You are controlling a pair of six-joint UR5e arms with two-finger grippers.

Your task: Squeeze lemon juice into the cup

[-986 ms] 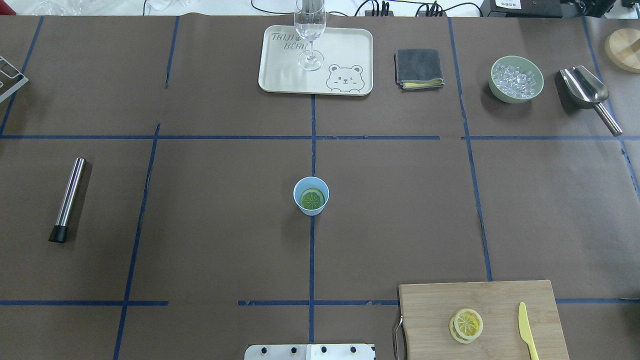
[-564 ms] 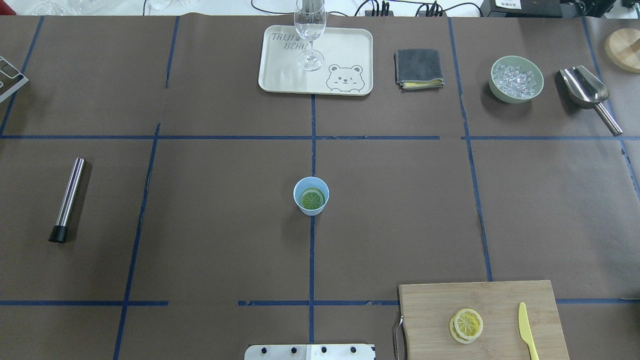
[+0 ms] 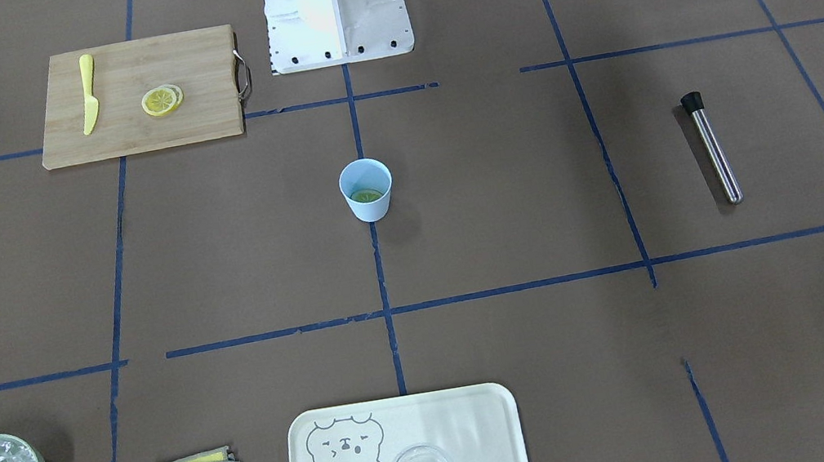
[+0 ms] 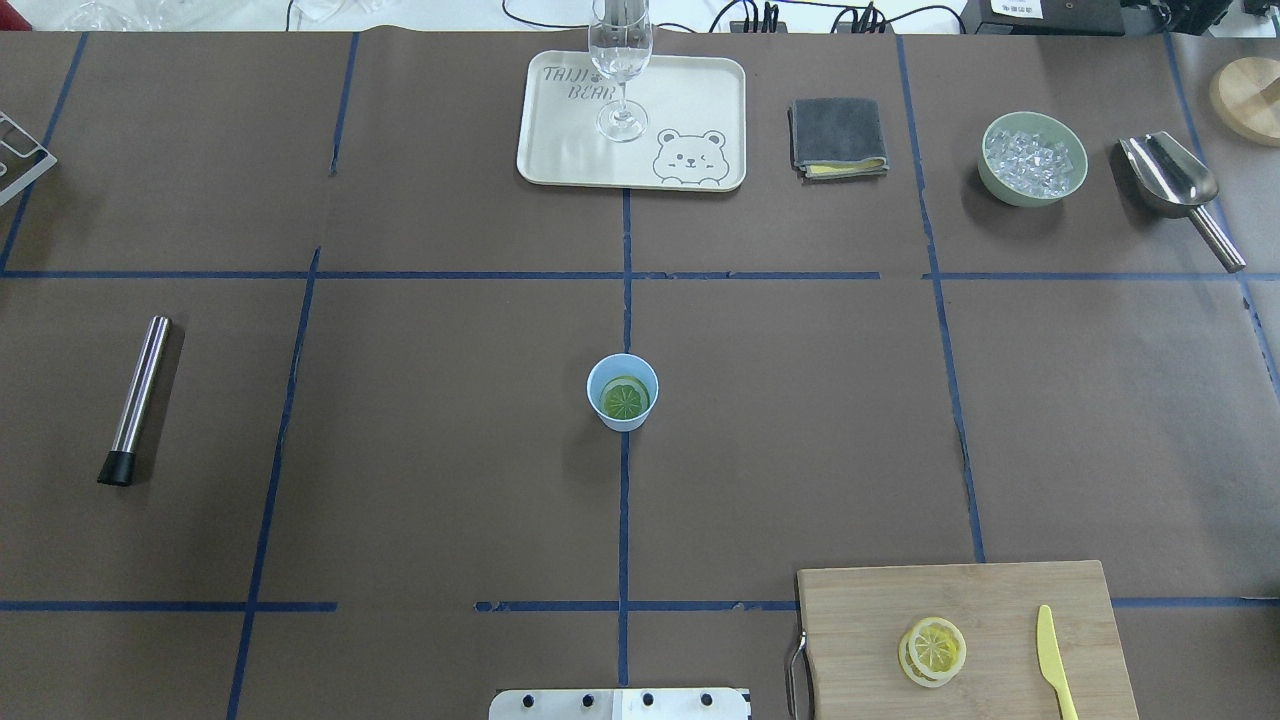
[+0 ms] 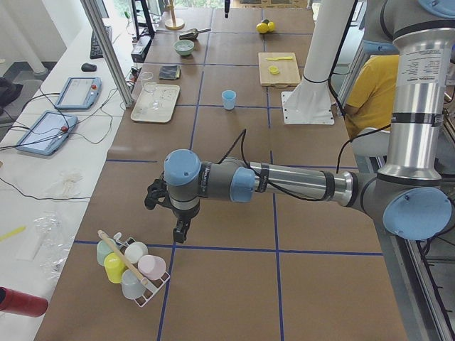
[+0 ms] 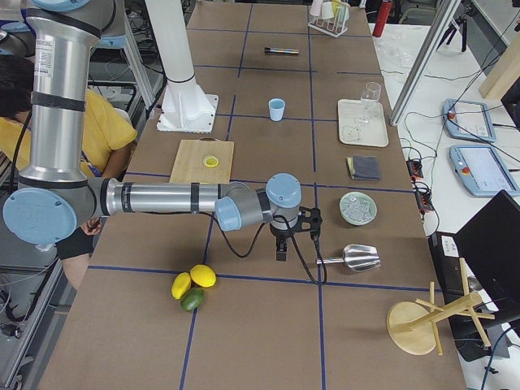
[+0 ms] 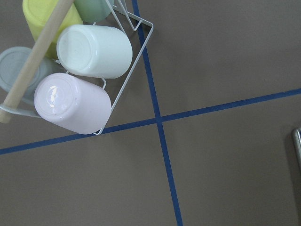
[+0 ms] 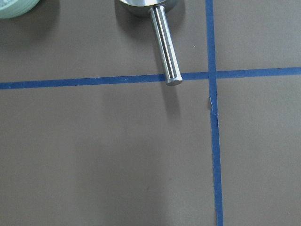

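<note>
Visibly, lemon (image 4: 933, 650) shows segmented yellow face.

The desk (image 5: 234, 298) beneath the left tool (image 5: 181, 231) is covered in brown paper, marked into squares by blue tape lines (image 5: 227, 248). Ahead of that tool, past the desk's far edge, runs a white bench (image 5: 28, 177) with two tablets (image 5: 77, 92), a keyboard (image 5: 97, 44) and loose cables. An aluminium post (image 5: 106, 50) rises slantwise between bench and desk. Back from the right tool (image 6: 280, 250), off the desk's other edge, grey floor (image 6: 24, 357) shows. Ahead of it stands a dark screen (image 6: 500, 244). The light is even and the shadows soft.
</note>
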